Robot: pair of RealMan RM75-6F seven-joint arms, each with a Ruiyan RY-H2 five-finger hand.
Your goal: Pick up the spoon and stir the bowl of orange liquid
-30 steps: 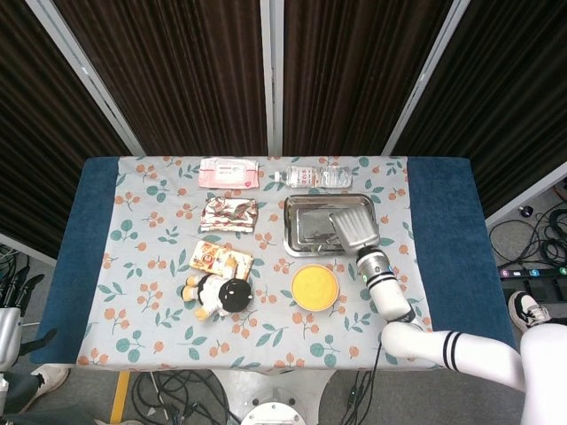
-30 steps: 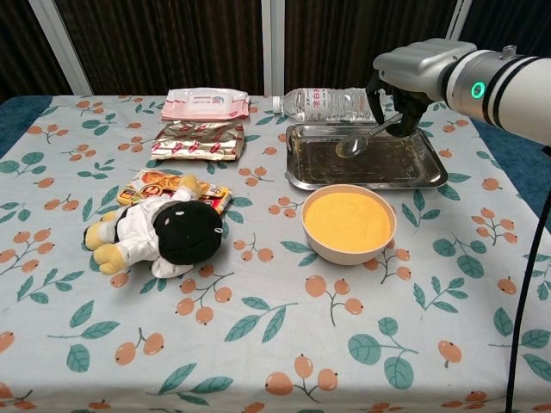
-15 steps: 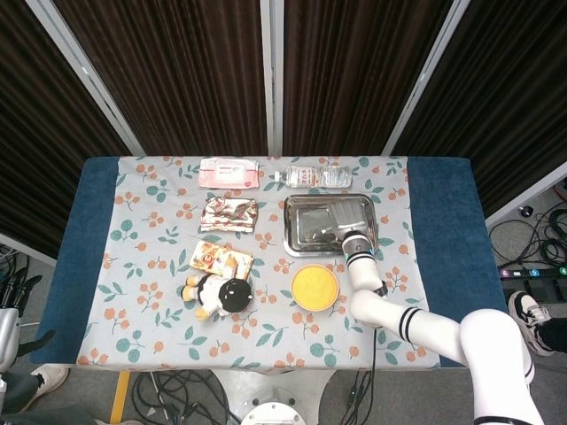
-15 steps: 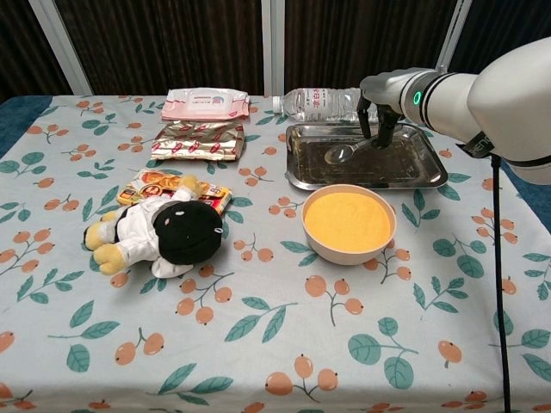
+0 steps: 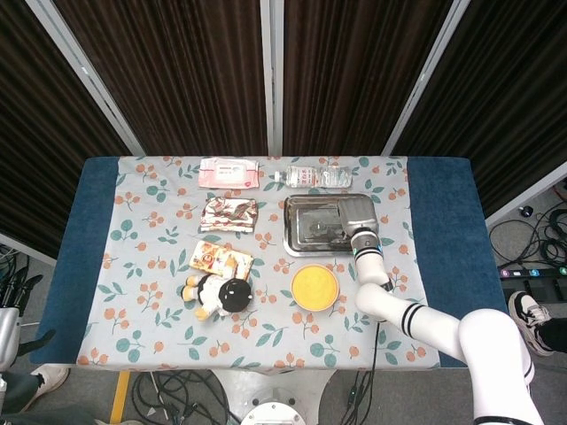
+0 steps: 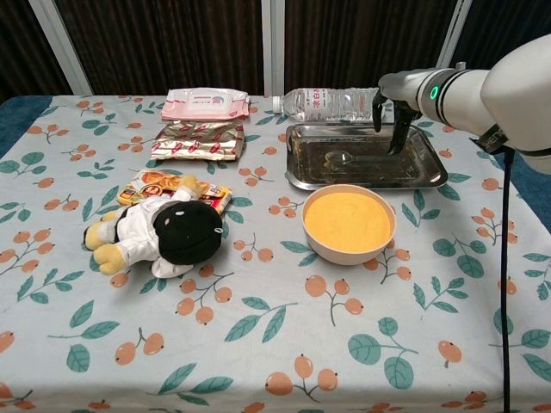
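Note:
The metal spoon (image 6: pixel 340 158) lies flat in the steel tray (image 6: pixel 430 176), bowl end to the left and handle running right. My right hand (image 6: pixel 394 120) hangs over the tray's right part, dark fingers pointing down at the handle's end; whether they still pinch it is unclear. In the head view the right hand (image 5: pixel 357 215) covers the tray's right side (image 5: pixel 297 243). The bowl of orange liquid (image 6: pixel 349 222) (image 5: pixel 315 287) stands just in front of the tray. My left hand (image 5: pixel 16 285) shows at the far left edge, off the table, fingers apart and holding nothing.
A water bottle (image 6: pixel 327 103) lies behind the tray. A pink wipes pack (image 6: pixel 205 103), a foil packet (image 6: pixel 198 139), a snack packet (image 6: pixel 159 185) and a plush toy (image 6: pixel 164 232) occupy the left half. The floral cloth (image 6: pixel 284 344) covers the table.
The spoon, held tilted above the tray a second ago, has come down and now lies flat in it. My right hand shifted right toward the handle's end.

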